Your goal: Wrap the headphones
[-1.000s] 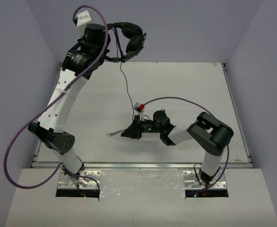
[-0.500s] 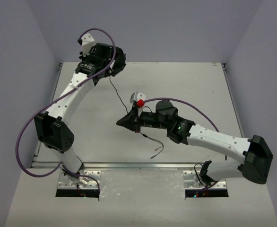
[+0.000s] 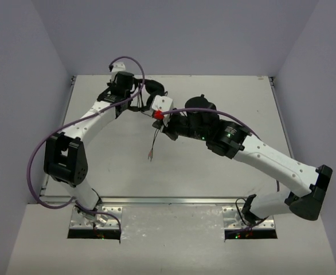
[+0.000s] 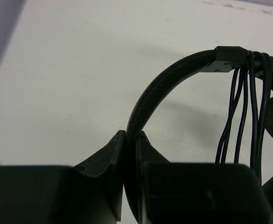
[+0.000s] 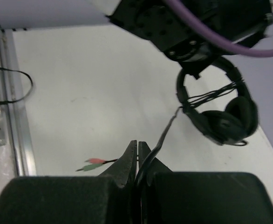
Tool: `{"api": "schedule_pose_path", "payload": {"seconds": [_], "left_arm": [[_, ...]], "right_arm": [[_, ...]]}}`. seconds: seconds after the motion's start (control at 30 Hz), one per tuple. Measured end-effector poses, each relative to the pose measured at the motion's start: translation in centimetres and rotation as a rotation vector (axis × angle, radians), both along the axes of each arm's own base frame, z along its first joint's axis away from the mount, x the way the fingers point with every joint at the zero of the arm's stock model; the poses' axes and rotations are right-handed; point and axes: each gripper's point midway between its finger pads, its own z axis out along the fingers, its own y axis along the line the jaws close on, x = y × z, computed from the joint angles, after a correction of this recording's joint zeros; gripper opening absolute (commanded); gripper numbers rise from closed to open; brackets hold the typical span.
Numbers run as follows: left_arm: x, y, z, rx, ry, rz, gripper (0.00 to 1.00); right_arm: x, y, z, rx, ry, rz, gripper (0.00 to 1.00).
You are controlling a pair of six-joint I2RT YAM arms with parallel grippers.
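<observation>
The black headphones point(image 3: 154, 87) hang at the back centre. My left gripper point(image 3: 137, 103) is shut on the arched headband point(image 4: 174, 70), with the band pinched at the fingertips point(image 4: 131, 140). Several turns of the thin cable point(image 4: 248, 98) lie over the headband near one earcup point(image 5: 220, 123). My right gripper point(image 3: 159, 122) is just right of the headphones and shut on the cable point(image 5: 162, 135), as the right wrist view point(image 5: 137, 148) shows. The free end hangs down to the pink and green plugs point(image 5: 92, 163), which also show in the top view point(image 3: 150, 154).
Thick purple robot cables point(image 3: 128, 60) loop over both arms. The left arm's wrist point(image 5: 183, 28) is close above the headphones. The table's metal edge rail point(image 5: 10, 102) runs along the left of the right wrist view. Grey walls stand at the left, back and right.
My left arm has brought the headphones down from high at the back to near the table. My right arm has risen with the cable, and the loose end is shorter.
</observation>
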Motion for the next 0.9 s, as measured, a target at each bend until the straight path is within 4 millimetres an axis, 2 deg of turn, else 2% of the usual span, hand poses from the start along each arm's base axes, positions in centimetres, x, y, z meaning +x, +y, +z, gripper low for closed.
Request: {"api": "schedule_pose_path", "payload": {"seconds": [0.07, 0.2, 0.27, 0.4, 0.5, 0.63, 0.73, 0.8, 0.9], "left_arm": [[0.2, -1.7, -2.2, -0.032, 0.011, -0.124, 0.00], [-1.5, -5.8, -7.0, -0.074, 0.116, -0.377, 0.00], [-2.1, -7.7, -8.0, -0.058, 0.134, -0.478, 0.00], [-3.8, -12.1, -8.7, 0.007, 0.117, -0.686, 0.00], [-6.1, -14.7, -8.0, 0.034, 0.084, -0.832, 0.01], [-8.2, -16.6, -4.9, 0.065, 0.005, -0.990, 0.00], [-9.1, -17.8, -2.5, 0.100, -0.045, -1.060, 0.00], [-9.9, -18.6, -1.6, 0.126, -0.058, -1.097, 0.00], [-11.6, -19.3, -0.3, 0.147, -0.072, -1.138, 0.00]], "right_arm": [[1.2, -1.0, 0.7, -0.062, -0.050, -0.026, 0.01], [4.6, -3.0, 1.9, -0.169, -0.156, -0.103, 0.01], [6.2, -4.3, 1.6, -0.237, -0.207, -0.142, 0.01], [9.2, -7.8, 1.5, -0.352, -0.289, -0.238, 0.01], [12.5, -11.7, 2.0, -0.409, -0.340, -0.363, 0.01], [16.0, -17.2, 2.1, -0.485, -0.383, -0.532, 0.01], [17.3, -19.1, 2.6, -0.492, -0.396, -0.601, 0.01], [17.8, -19.3, 2.6, -0.480, -0.401, -0.619, 0.01], [18.8, -20.2, 1.4, -0.462, -0.364, -0.655, 0.01]]}}
